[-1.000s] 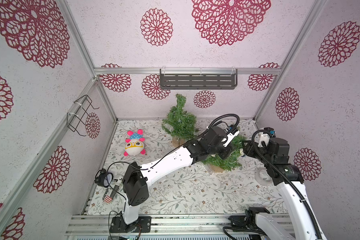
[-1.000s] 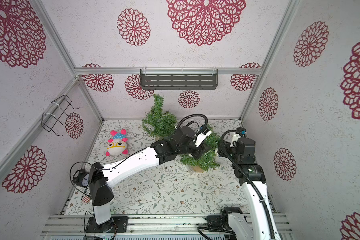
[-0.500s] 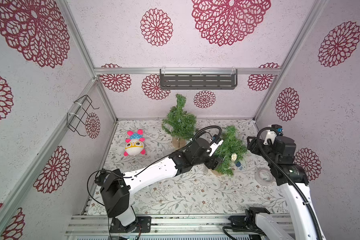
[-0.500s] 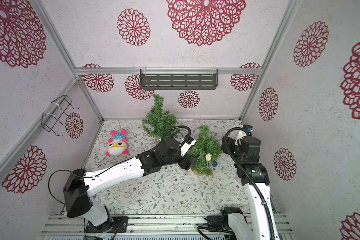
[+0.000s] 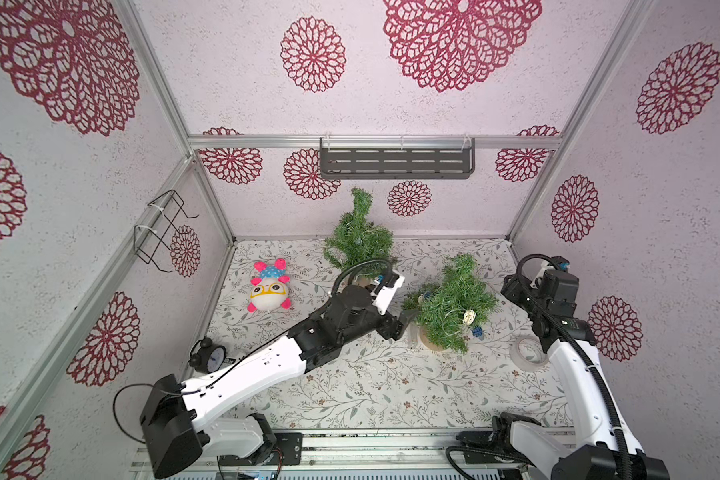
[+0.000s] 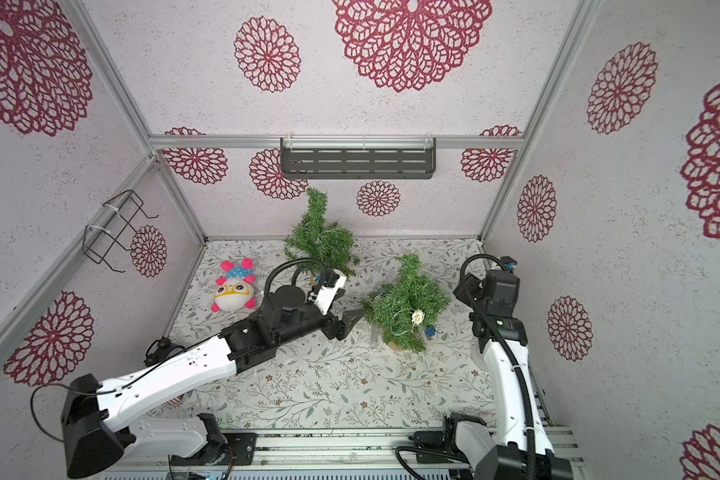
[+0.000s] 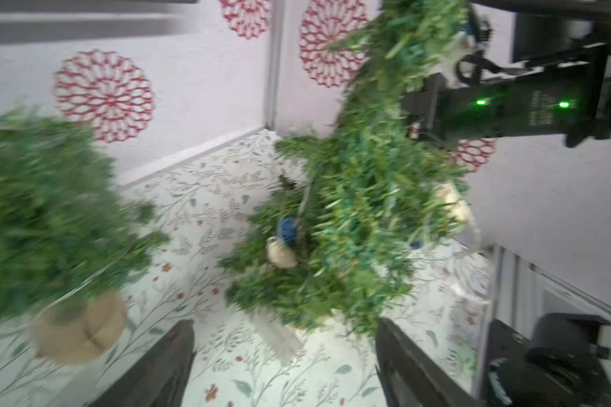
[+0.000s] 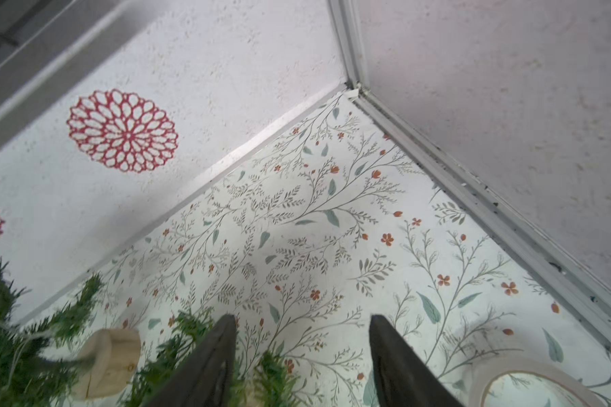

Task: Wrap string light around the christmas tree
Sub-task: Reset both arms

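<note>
The left gripper, jaws wide apart and empty, sits just left of the upright Christmas tree, higher than its low branches. The string light loops through those branches, with some of its balls facing this gripper. This arm looks nearer. Right of the tree, the right gripper hovers with its jaws apart, also empty.

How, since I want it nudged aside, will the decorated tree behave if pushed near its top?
Likely tips readily: the decorated tree is tall and bushy over a small wooden base. Its thin sprigs would probably bend before the trunk moves. The string light hangs loosely among them, so it may snag or shift.
</note>
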`<state>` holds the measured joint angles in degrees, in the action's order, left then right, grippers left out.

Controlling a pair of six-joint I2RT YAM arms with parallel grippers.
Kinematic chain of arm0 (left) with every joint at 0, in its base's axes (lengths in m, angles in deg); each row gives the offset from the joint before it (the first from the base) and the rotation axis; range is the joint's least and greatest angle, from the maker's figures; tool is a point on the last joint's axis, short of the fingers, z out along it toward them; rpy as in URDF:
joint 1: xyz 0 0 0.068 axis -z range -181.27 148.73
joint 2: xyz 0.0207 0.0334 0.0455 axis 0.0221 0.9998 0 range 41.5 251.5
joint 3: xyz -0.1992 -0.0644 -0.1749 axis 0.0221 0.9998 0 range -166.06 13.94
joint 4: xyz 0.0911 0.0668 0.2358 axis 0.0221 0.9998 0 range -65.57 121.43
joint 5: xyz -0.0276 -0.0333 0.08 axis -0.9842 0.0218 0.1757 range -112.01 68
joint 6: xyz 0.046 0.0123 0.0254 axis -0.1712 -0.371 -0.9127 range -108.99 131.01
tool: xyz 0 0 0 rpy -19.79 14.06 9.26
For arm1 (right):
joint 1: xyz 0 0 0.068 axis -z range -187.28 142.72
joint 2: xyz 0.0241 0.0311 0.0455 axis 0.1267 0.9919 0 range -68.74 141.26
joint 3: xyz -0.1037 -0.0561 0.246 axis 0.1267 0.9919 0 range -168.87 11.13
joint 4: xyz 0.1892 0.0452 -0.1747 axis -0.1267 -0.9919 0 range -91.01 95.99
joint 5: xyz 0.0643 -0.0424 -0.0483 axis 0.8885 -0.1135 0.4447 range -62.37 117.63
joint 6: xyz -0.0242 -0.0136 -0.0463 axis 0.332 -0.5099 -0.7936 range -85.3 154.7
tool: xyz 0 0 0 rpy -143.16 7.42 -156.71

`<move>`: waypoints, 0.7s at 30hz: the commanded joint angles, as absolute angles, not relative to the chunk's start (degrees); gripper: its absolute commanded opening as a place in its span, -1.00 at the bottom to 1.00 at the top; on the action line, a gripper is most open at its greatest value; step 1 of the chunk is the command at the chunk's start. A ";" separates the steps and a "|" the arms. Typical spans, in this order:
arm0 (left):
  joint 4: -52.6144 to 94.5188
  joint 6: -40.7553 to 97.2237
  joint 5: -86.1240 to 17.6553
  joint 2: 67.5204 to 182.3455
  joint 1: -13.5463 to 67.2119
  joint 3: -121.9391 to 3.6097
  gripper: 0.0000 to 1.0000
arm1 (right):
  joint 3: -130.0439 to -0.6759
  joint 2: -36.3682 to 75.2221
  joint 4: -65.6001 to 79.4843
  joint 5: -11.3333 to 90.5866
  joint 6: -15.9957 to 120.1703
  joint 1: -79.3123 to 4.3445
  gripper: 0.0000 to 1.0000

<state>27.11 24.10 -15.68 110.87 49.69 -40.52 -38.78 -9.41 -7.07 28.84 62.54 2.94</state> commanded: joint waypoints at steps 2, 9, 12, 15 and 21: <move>25.23 22.30 4.25 104.31 45.34 -30.38 0.78 | -32.98 -7.96 1.67 24.55 65.79 3.15 0.20; 16.58 17.34 23.90 98.63 30.60 -16.98 0.88 | -16.48 -7.57 28.36 12.27 49.81 -1.28 0.34; 9.94 11.95 30.77 99.56 25.52 -13.01 0.89 | -14.88 -1.86 32.80 11.59 45.73 -2.83 0.40; 1.25 9.68 30.69 101.82 18.11 -7.16 0.90 | -10.96 2.85 43.53 11.52 45.20 -3.91 0.41; -18.96 11.07 7.08 107.20 3.88 1.37 0.95 | -7.32 10.41 58.05 16.14 41.37 -5.49 0.45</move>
